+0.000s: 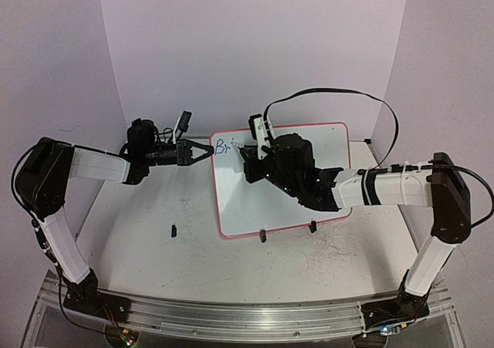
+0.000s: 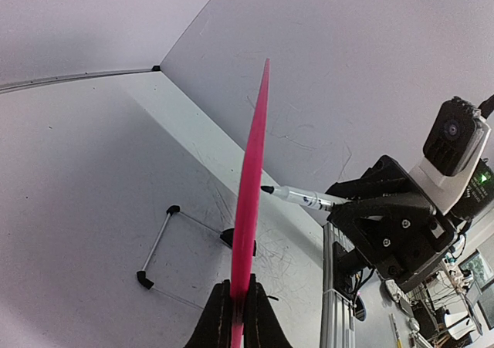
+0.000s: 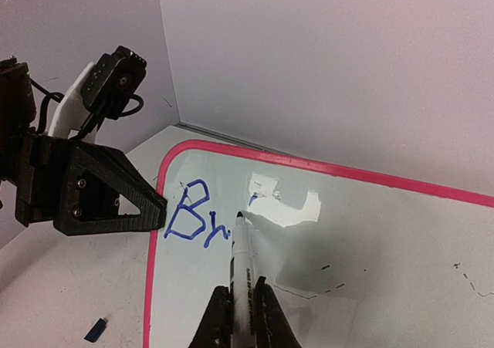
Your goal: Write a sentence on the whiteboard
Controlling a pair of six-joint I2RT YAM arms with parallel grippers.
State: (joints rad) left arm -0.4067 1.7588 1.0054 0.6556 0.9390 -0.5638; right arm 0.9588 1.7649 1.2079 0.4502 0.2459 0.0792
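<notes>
Nearest the lens, at 6 o'clock of the right wrist view: right pincer [image 3: 239, 321], narrowed hard onto a marker [image 3: 244, 267], barrel aimed at 12, tip meeting the board just beside the last blue stroke. Grips a light, stiff, smooth pen; needs a firm hold low on the barrel to keep from slipping under writing pressure. Past the tip, toward 10 o'clock: the sentence [image 3: 193, 221], only its first letters down, in the 10 o'clock corner of the whiteboard [image 3: 370, 248]. Just outside that corner: left pincer [image 2: 239, 313], likewise closed, pinching the pink rim. Seems thin, light, rigid and glossy, apt to skate over the tabletop [image 1: 154, 248]; best steadied by the rim, clear of the writing face. At the board's 6 o'clock edge, two black clip feet [image 1: 264, 236].
</notes>
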